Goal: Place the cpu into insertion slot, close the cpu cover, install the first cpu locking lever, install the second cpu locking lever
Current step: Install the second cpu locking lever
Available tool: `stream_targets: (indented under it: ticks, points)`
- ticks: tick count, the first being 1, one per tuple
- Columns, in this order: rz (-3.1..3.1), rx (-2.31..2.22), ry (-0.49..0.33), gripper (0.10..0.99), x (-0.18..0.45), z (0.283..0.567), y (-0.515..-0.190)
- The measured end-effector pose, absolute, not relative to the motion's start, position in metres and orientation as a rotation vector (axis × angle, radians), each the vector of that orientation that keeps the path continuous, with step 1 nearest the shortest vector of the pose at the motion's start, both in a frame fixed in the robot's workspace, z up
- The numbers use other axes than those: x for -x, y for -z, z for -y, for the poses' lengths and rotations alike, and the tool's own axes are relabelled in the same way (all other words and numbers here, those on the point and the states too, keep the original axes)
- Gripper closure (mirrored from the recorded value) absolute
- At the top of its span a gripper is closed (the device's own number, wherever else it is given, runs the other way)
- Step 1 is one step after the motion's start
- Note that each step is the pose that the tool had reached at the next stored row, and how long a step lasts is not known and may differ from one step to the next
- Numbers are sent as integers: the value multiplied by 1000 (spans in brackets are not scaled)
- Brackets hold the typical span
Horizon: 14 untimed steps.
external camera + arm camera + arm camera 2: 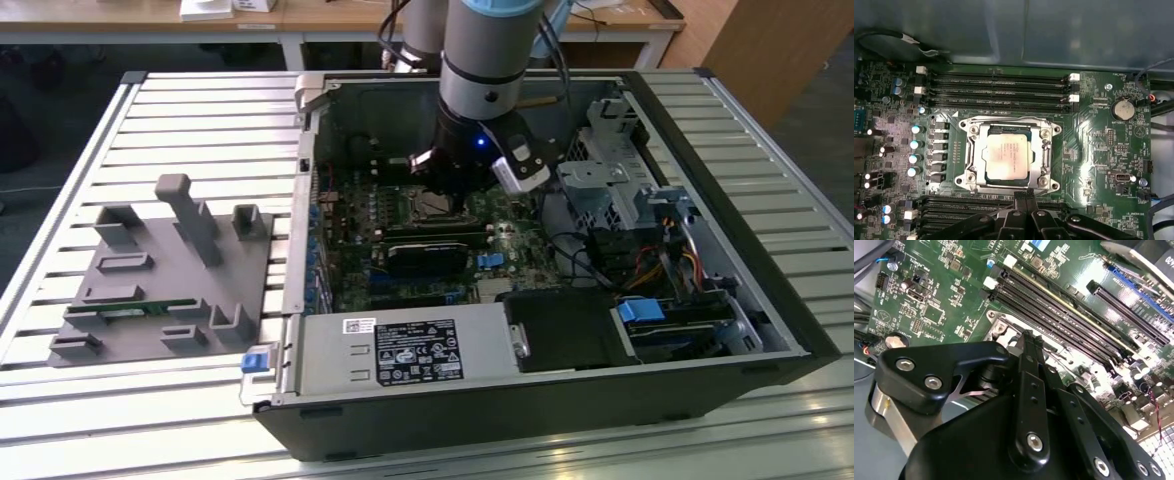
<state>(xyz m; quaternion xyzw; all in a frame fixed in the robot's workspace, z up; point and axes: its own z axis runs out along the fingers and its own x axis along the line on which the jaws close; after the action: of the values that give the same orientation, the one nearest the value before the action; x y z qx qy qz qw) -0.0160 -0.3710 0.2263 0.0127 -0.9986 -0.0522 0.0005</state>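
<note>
In the exterior view the arm (487, 70) runs off at twelve o'clock and its wrist hides only part of the slot (434, 207), so the pale cpu there can be made out. In the second wrist view the tool (1026, 342) blocks nearly all of the slot (999, 327) (one silvery corner peeks out at its eleven o'clock). In the first wrist view the tool (1025, 196) is cut off at six o'clock, and whether its fingertips touch is unclear.

A white label (414, 352) with dark print sits on the power supply (334, 350) at the near side of the case; its characters cannot be read. Faint markings on the cpu (1006, 156) and white lettering on the motherboard (1094, 165) are likewise illegible.
</note>
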Motion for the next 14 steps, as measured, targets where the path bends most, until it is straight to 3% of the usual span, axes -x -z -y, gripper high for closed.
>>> stream_targets:
  ticks: [14]
  points:
    - [3135, -40, 175, 980, 28, 374, -225]
